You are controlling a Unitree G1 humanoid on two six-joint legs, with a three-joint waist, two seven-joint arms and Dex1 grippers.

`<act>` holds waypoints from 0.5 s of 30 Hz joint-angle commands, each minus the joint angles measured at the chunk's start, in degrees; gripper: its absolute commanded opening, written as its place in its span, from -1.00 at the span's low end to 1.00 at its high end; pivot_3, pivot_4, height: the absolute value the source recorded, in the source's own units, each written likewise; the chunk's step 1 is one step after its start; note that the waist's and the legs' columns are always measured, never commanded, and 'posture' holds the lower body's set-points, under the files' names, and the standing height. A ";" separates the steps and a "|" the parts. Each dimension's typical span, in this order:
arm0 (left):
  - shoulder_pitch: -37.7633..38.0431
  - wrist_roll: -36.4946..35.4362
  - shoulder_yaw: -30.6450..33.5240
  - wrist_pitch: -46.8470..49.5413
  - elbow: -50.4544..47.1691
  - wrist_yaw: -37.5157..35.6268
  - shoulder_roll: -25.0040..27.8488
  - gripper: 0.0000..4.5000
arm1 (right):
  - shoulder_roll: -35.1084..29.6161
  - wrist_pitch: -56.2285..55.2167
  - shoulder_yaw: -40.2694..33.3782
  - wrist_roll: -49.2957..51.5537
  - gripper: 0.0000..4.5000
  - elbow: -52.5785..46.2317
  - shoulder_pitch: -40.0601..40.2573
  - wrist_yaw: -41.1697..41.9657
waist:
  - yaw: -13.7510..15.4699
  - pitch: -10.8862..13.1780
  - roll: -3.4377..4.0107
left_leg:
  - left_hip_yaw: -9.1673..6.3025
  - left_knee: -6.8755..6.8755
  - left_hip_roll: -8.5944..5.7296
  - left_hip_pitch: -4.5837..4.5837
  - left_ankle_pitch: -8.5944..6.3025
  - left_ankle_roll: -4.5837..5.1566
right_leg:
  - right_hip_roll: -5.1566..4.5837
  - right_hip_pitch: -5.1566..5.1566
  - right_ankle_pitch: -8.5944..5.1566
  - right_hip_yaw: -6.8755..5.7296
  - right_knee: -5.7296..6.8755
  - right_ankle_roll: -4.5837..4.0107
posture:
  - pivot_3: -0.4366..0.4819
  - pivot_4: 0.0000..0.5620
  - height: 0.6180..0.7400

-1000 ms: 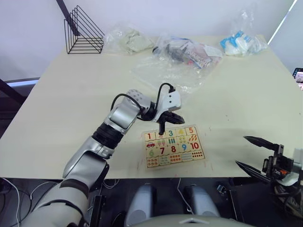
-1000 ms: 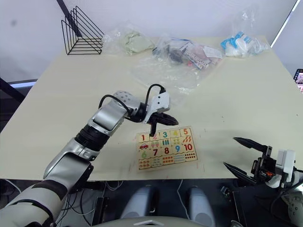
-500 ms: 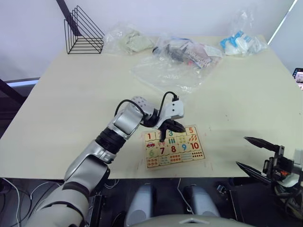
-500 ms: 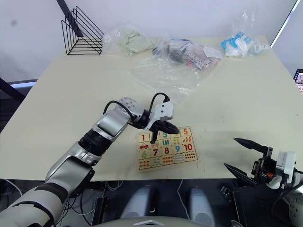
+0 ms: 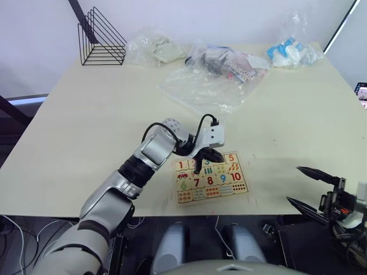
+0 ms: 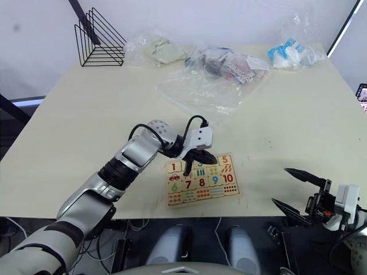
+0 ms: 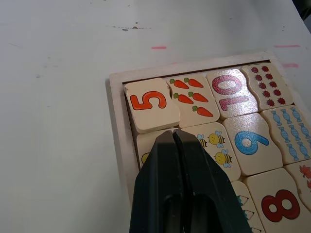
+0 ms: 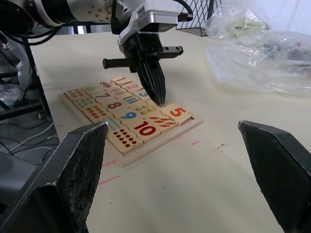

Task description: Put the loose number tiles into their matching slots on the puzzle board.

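Note:
The puzzle board lies near the table's front edge, its slots filled with number and picture tiles. My left gripper is shut with nothing between its fingers. Its tip presses down on the top-row tile beside the 5 tile, which sits slightly askew in the corner slot. From the head, the left gripper covers the tile between the 3 tile and the 5 tile. The 1 tile shows at the row's left end. My right gripper hangs open off the table's front right edge.
A black wire rack stands at the far left corner. Several clear plastic bags lie along the far side, among them a flat one, one with pale contents and one with blue items.
My left gripper has come down and slightly right onto the board's top row. The right gripper has stayed where it was.

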 commanded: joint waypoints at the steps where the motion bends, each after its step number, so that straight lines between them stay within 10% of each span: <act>1: -0.81 0.50 0.43 -0.38 0.26 0.06 -0.59 -0.99 | -0.12 -0.59 -1.59 0.76 1.00 -2.35 0.31 -0.10 | -0.01 0.00 0.00 | 0.00 0.00 0.00 0.00 0.00 0.00 | 0.00 0.00 0.00 0.00 0.00 0.00 | -0.05 -0.47 1.00; 15: -0.60 1.82 0.02 -0.71 0.39 0.74 -2.15 -0.99 | 0.19 -0.84 -1.28 0.52 1.00 -1.91 0.19 0.00 | -0.01 0.00 0.00 | 0.00 0.00 0.00 0.00 0.00 0.00 | 0.00 0.00 0.00 0.00 0.00 0.00 | -0.05 -0.47 1.00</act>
